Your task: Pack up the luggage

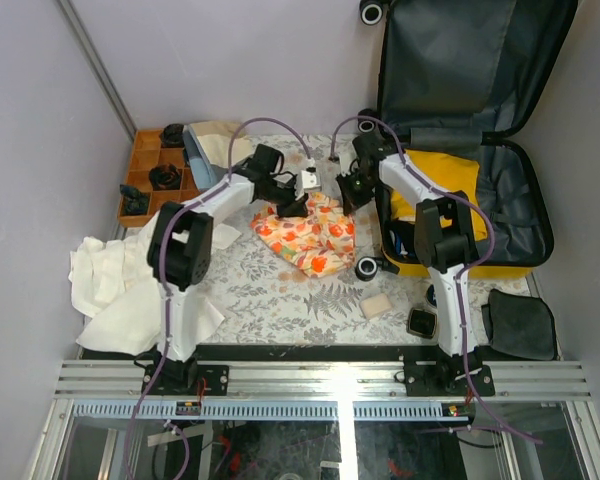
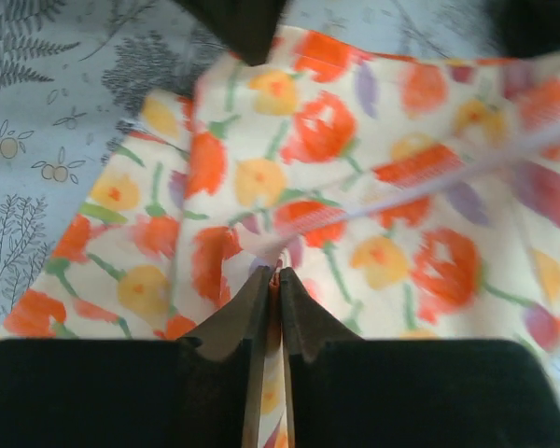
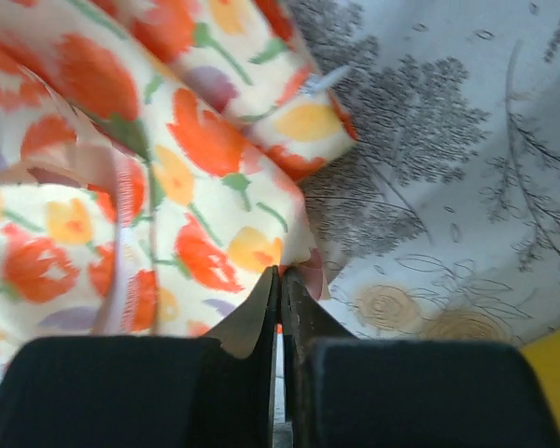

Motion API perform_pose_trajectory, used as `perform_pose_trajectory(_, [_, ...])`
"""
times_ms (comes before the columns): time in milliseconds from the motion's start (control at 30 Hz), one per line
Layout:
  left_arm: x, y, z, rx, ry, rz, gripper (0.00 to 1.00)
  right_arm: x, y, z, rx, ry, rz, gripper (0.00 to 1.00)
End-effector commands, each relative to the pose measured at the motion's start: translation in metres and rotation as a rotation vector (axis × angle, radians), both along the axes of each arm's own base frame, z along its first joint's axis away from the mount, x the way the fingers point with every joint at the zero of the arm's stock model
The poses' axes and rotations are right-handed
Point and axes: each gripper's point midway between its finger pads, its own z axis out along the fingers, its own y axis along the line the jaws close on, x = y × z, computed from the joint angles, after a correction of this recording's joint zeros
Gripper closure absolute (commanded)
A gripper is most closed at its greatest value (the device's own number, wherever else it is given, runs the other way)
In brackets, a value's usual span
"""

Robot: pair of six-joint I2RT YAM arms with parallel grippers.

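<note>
The yellow suitcase point(image 1: 500, 215) lies open at the right, its dark-lined lid point(image 1: 470, 60) propped against the back wall. A yellow garment point(image 1: 445, 175) lies inside it. A floral cloth with orange and yellow flowers point(image 1: 310, 232) lies on the table left of the suitcase. My left gripper point(image 1: 298, 200) is shut on the cloth's back part, near the middle; the cloth point(image 2: 355, 187) fills the left wrist view, pinched at the gripper point(image 2: 275, 273). My right gripper point(image 1: 352, 192) is shut on the cloth's far right edge, shown in the right wrist view point(image 3: 168, 168) at the gripper point(image 3: 280, 271).
An orange compartment tray point(image 1: 150, 175) with dark items stands at the back left, a folded beige item point(image 1: 215, 145) beside it. White cloths point(image 1: 120, 285) lie at the left. A small beige block point(image 1: 377, 305), a black square object point(image 1: 421, 322) and a dark pouch point(image 1: 520, 322) lie near the front right.
</note>
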Motion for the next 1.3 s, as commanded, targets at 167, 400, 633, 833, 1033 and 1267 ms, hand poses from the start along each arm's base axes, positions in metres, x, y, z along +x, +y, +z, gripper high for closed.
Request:
perform_pose_trajectory(167, [-0.071, 0.033, 0.052, -0.01, -0.201, -0.122, 0.99, -0.027, 0.077, 0.114, 0.409, 0.043, 0.063, 1.0])
perform_pose_trajectory(400, [-0.087, 0.043, 0.076, -0.026, -0.329, -0.102, 1.0, -0.037, 0.143, 0.145, 0.513, -0.034, 0.207, 1.0])
perform_pose_trajectory(633, [-0.09, 0.051, 0.086, -0.013, -0.417, -0.088, 1.0, -0.03, 0.197, 0.135, 0.561, -0.115, 0.318, 1.0])
perform_pose_trajectory(833, [-0.067, 0.05, 0.092, -0.053, -0.39, 0.007, 1.0, -0.006, 0.213, 0.103, 0.573, -0.18, 0.334, 1.0])
perform_pose_trajectory(1033, [-0.08, 0.066, 0.092, 0.018, -0.431, -0.057, 1.0, -0.005, 0.214, 0.124, 0.599, -0.242, 0.378, 1.0])
perform_pose_trajectory(1267, [-0.176, 0.1, 0.043, 0.123, -0.409, -0.268, 0.96, -0.068, 0.237, 0.137, 0.675, -0.144, 0.448, 1.0])
